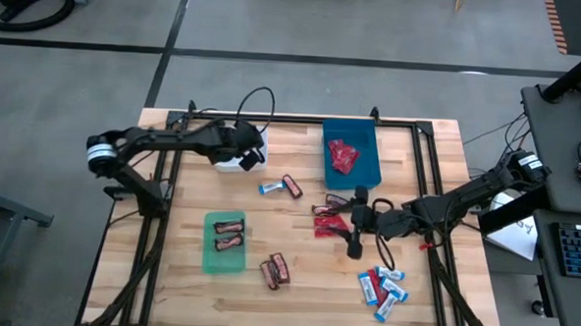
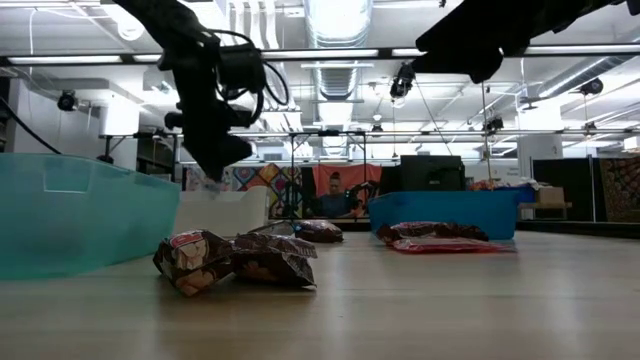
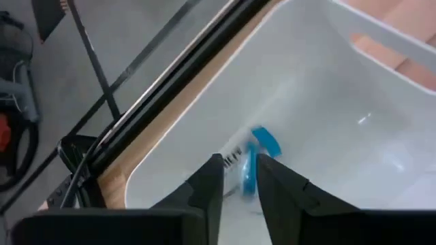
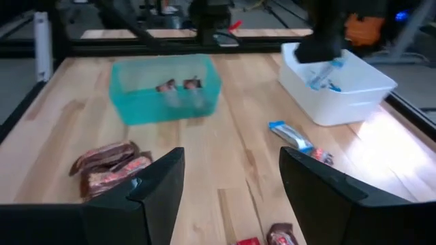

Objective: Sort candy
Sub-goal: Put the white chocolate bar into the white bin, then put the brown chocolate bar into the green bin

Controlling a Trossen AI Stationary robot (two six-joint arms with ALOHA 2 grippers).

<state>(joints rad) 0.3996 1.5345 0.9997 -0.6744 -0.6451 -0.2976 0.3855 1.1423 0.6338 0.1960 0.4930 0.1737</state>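
Fingers of left gripper slightly apart over white bin, blue-and-white bar dropping between them. Right gripper partly open, empty, above red packets. Remaining candy scattered on table. Sweets light, crinkly, slippery; pinch across middle.

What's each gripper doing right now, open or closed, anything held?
Left gripper: over the white bin, jaws parting, blue-and-white candy between the fingertips.
Right gripper: open, empty, above the table.
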